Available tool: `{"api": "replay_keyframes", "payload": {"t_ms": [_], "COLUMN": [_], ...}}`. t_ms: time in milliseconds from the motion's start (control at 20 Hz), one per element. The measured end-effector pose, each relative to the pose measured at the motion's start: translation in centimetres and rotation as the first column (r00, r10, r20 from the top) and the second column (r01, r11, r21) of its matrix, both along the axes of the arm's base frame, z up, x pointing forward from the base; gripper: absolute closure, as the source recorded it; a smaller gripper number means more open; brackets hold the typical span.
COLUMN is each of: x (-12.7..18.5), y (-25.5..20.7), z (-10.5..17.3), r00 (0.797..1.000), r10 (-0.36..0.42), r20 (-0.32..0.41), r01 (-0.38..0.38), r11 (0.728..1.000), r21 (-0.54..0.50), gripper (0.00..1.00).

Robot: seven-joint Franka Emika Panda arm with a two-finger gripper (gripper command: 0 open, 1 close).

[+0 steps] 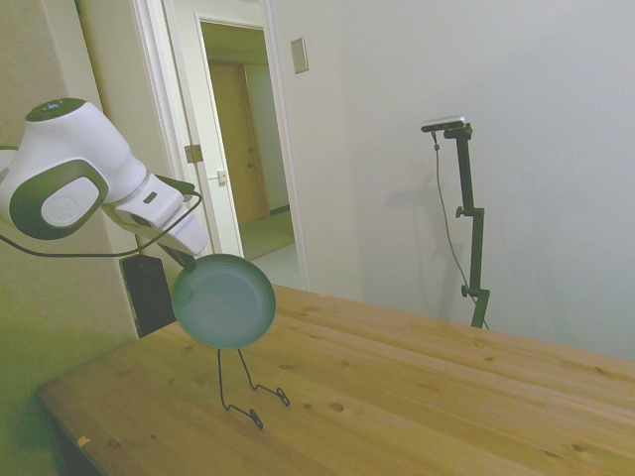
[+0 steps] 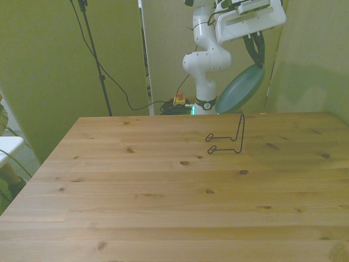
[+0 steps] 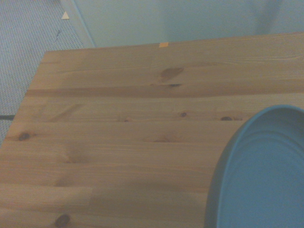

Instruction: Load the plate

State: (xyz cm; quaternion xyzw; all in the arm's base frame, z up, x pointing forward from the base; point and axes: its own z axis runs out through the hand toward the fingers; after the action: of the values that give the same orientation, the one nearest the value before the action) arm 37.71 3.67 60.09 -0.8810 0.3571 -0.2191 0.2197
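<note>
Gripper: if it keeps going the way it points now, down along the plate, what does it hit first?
Probably the wire stand. The gripper holds the plate on edge just above it, so the plate's lower rim would meet the wire before the table. Depth alignment is uncertain.

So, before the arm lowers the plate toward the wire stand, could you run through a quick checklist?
1. Plate held by the gripper: ok, hangs by its upper rim, clear of the table.
2. Wire stand upright: ok.
3. Stand empty: ok.
4. Plate tilted on edge: ok.
5. Plate lined up with the stand's slot: cannot tell.
6. Firmness of grip: cannot tell.
</note>
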Motion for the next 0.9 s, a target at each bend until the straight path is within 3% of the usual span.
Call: {"api": "replay_keyframes", "payload": {"t_ms": [400,900], "x": [-5.4,-5.5], "y": [-8.6,-9.4], "z": [0.4,-1.8], "r00": [0.998,0.997], "r10": [-0.050,-0.018], "r20": [0.033,0.073], "r01": [0.046,-0.001], "r11": [0.993,0.968], "r21": [0.109,0.250], "gripper": [1.00,1.00]}}
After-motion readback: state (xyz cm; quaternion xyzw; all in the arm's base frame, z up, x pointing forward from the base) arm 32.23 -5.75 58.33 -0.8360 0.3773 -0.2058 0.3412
